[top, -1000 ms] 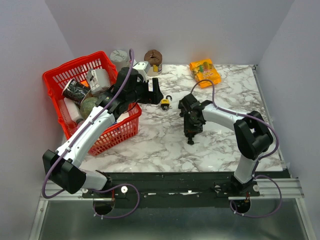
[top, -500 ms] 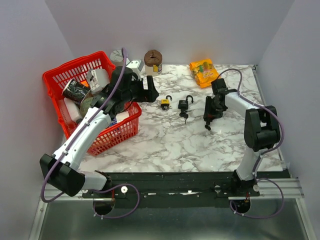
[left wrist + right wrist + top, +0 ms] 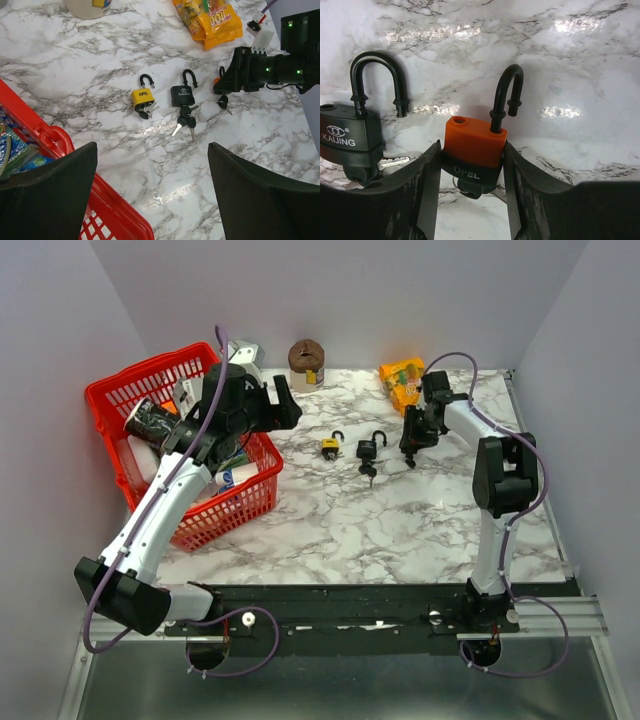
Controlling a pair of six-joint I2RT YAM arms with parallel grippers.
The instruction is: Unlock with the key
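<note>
My right gripper (image 3: 472, 150) is shut on an orange-and-black OPEL padlock (image 3: 472, 142), one finger on each side. Its shackle is sprung open and a key with a ring sits in its underside. In the top view the right gripper (image 3: 411, 443) is low over the marble table (image 3: 400, 530), right of a black KAIJING padlock (image 3: 367, 448) with an open shackle and a bunch of keys, and a yellow padlock (image 3: 329, 446), also open with a key in it. My left gripper (image 3: 152, 175) is open and empty, high above the table by the basket.
A red basket (image 3: 205, 512) full of items stands at the left. An orange snack packet (image 3: 402, 378) and a brown-lidded jar (image 3: 306, 362) stand at the back. The black padlock (image 3: 347, 135) lies just left of the held one.
My right gripper has moved right and back with the orange padlock, uncovering the black padlock on the table. My left gripper has drawn back and up towards the basket.
</note>
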